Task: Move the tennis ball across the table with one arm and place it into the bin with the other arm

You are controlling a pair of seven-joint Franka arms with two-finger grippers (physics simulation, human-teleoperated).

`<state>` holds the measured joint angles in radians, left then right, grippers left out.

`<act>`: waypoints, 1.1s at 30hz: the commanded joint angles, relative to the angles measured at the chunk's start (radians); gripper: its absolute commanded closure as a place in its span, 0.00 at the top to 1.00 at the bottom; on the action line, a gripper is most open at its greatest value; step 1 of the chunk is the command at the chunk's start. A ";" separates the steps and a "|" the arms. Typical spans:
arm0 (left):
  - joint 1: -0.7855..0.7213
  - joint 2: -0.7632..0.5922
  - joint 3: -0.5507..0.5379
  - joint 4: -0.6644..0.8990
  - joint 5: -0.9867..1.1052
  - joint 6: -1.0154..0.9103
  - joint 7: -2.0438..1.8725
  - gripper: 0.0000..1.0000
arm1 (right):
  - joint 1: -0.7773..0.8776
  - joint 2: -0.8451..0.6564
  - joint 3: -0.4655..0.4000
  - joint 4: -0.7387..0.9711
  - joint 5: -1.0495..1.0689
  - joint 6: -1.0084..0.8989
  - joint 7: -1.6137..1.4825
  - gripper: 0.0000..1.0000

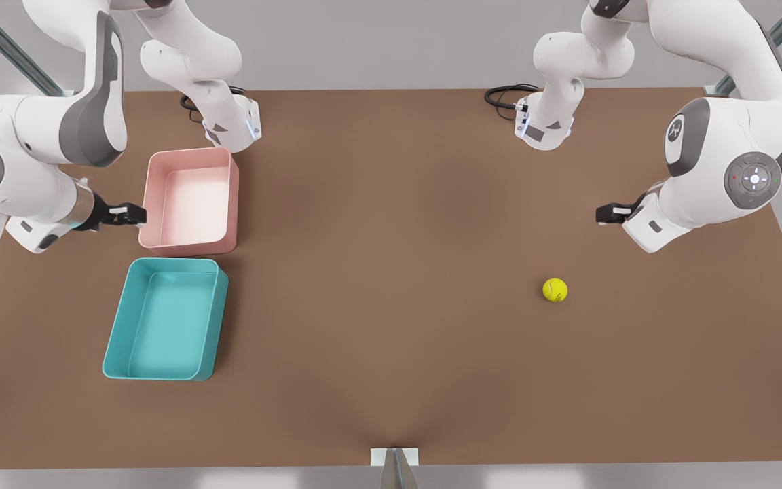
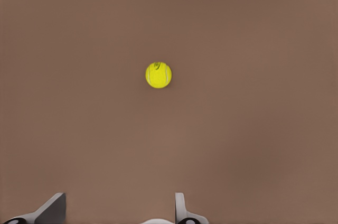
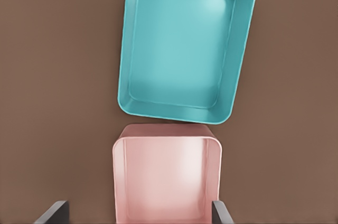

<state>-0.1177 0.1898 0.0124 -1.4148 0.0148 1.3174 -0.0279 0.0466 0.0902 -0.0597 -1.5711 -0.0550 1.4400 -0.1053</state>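
The tennis ball (image 1: 554, 290) lies alone on the brown table (image 1: 391, 272) toward the front view's right. My left gripper (image 1: 608, 214) hovers above the table just behind the ball, open and empty; in the left wrist view the ball (image 2: 158, 75) sits well ahead of that gripper (image 2: 117, 211). The teal bin (image 1: 218, 326) stands empty near the front view's left. My right gripper (image 1: 129, 214) hangs open over the edge of the pink tray, behind the bin. The right wrist view shows the teal bin (image 3: 174, 112) beyond that gripper (image 3: 137, 213).
An empty pale pink tray (image 1: 191, 248) stands directly behind the teal bin, nearly touching it, and shows in the right wrist view (image 3: 119, 182). Black cables (image 1: 503, 95) lie at the back edge. A small white bracket (image 1: 394, 456) sits at the front edge.
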 commanded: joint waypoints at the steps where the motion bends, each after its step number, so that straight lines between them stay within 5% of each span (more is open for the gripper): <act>1: 0.000 -0.001 0.000 0.000 0.001 0.013 0.017 1.00 | -0.001 0.002 0.000 0.003 0.001 -0.006 0.056 1.00; 2: 0.000 -0.001 0.001 0.000 0.001 -0.003 0.019 1.00 | -0.002 0.002 0.000 0.005 0.004 -0.006 0.056 1.00; 3: 0.009 0.016 0.003 -0.004 0.002 0.005 0.118 0.84 | -0.005 0.003 -0.003 0.005 0.006 0.011 0.044 1.00; 4: 0.026 0.048 0.003 -0.009 0.002 0.057 0.207 0.47 | -0.007 0.002 -0.003 0.003 0.006 0.017 0.039 1.00; 5: 0.035 0.082 0.003 -0.021 0.004 0.141 0.241 0.22 | -0.002 0.002 -0.002 0.008 0.006 0.029 0.039 1.00; 11: 0.072 0.258 0.005 -0.234 -0.032 0.680 1.491 0.21 | -0.004 -0.003 -0.005 -0.009 0.041 0.097 0.038 1.00; 14: 0.115 0.247 0.006 -0.489 -0.038 0.953 1.850 0.21 | -0.007 -0.064 -0.005 -0.089 0.038 0.134 0.038 1.00; 16: 0.130 0.254 0.012 -0.492 -0.036 0.938 2.066 0.21 | -0.007 -0.063 -0.003 -0.089 0.038 0.134 0.038 1.00; 33: 0.135 0.333 0.014 -0.587 -0.033 1.004 1.932 0.21 | -0.005 -0.052 -0.003 -0.089 0.040 0.131 0.036 1.00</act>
<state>0.0169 0.5222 0.0261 -2.0003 -0.0181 2.2961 1.4778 0.0379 0.0394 -0.0621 -1.6605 -0.0160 1.5695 -0.0735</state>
